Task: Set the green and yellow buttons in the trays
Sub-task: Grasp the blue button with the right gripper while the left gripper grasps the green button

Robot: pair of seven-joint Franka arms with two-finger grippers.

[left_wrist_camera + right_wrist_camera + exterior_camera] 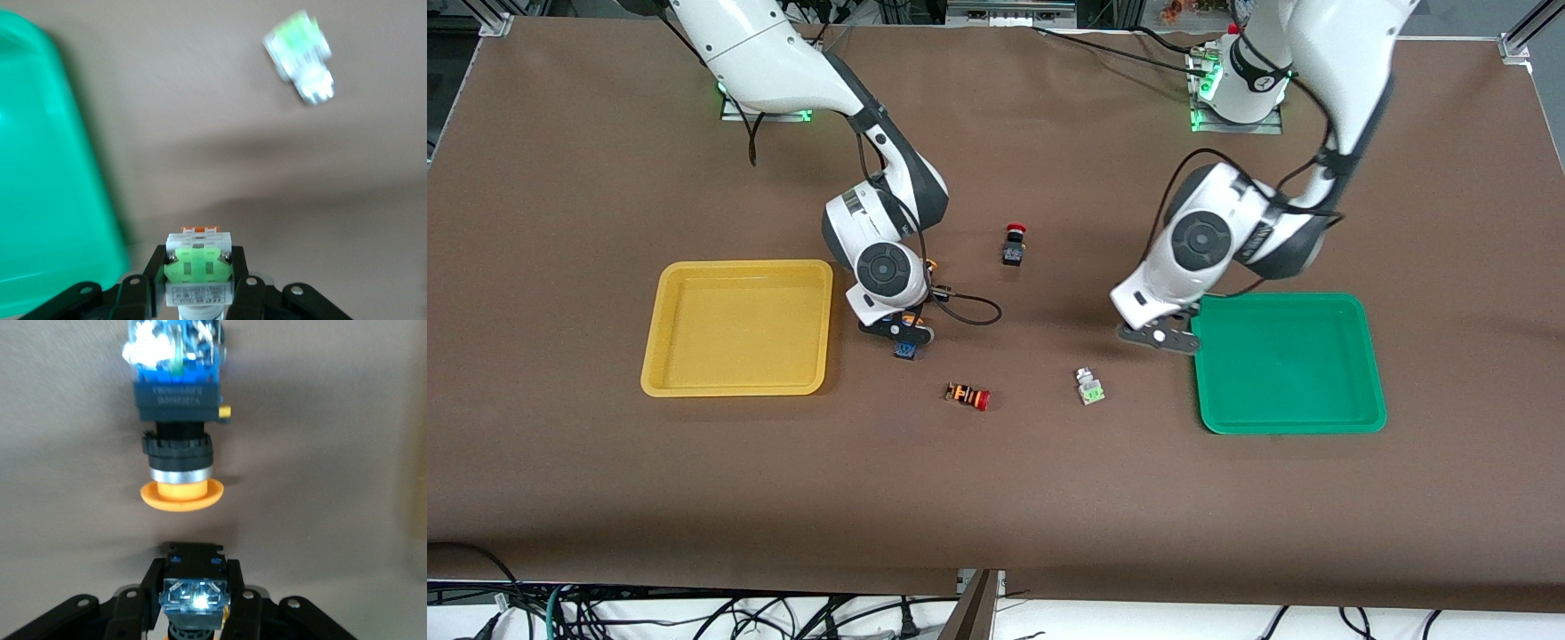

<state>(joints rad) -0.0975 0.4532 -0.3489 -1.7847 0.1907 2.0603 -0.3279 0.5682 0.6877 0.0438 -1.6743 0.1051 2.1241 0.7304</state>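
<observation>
My left gripper (1158, 336) is shut on a pale grey button with a green face (198, 270), beside the edge of the green tray (1285, 364) that also shows in the left wrist view (47, 200). A second green button (1088, 386) lies on the table nearer the front camera and shows in the left wrist view too (300, 57). My right gripper (905, 333) is shut on a black-bodied yellow button (195, 593), beside the yellow tray (738, 324). The other yellow button (177, 420) lies on the table close by, its orange cap toward the gripper. Nothing lies in either tray.
A black-bodied switch with a red cap (1014, 244) stands near the table's middle. A red-capped switch with an orange-striped body (967, 396) lies nearer the front camera, between the trays. A black cable (969, 311) loops beside the right gripper.
</observation>
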